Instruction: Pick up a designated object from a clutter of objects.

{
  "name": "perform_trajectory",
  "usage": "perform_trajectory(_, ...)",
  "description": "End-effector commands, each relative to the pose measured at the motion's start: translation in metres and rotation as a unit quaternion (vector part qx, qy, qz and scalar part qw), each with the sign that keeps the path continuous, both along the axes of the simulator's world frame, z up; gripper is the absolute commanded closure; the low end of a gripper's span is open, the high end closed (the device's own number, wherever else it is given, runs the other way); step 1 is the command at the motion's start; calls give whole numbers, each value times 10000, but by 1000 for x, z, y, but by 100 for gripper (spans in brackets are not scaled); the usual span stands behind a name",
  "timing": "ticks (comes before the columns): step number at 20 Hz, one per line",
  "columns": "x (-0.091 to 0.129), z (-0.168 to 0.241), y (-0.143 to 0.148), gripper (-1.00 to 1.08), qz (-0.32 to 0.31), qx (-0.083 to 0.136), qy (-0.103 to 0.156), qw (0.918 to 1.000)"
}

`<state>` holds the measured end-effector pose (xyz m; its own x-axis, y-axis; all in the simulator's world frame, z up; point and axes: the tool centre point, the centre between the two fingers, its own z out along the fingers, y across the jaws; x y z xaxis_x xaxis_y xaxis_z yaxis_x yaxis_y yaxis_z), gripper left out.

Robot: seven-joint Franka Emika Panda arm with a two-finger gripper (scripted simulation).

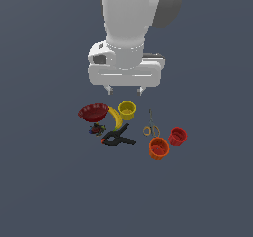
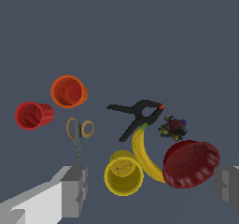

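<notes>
Fingers [image 1: 109,90] of the gripper [image 1: 125,90] stand wide apart and hold nothing, hanging above the clutter with clear space beneath them. In the wrist view the two grey finger pads [image 2: 74,190] sit at either side of the picture, with the yellow cup [image 2: 123,175] between them.

That yellow cup [image 1: 127,109] is the thing nearest the gripper: in the exterior view it sits upright just below the fingertips, its mouth open upward. Touching or almost touching it on the exterior view's left lies the yellow banana [image 1: 115,117], and beyond the banana is the dark red bowl [image 1: 93,112], tilted (its rim faces partly sideways). Below the bowl is the tiny multicoloured toy [image 1: 97,129], and just beside that the black clamp [image 1: 117,137], whose jaw end with an orange tip reaches towards the toy.

On the exterior view's right, apart from the cup, lie the scissors [image 1: 151,127] with yellowish handle loops. Farther out are the orange cup [image 1: 158,148] and the red cup [image 1: 177,137], close together, both upright. Everything rests on a plain dark grey floor [image 1: 49,191].
</notes>
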<state>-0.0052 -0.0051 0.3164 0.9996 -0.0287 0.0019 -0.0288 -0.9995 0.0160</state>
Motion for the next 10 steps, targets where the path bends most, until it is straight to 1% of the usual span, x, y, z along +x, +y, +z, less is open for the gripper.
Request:
perform_trajectory(1, 0, 0, 0, -20, 0, 0, 0, 10000)
perform_trajectory(3, 0, 0, -2, -20, -16, -7, -5, 10000)
perform_trajectory(7, 0, 3, -16, -20, -110, -44, -31, 9999)
perform_trajectory(10, 0, 3, -17, -20, -123, -49, -34, 9999)
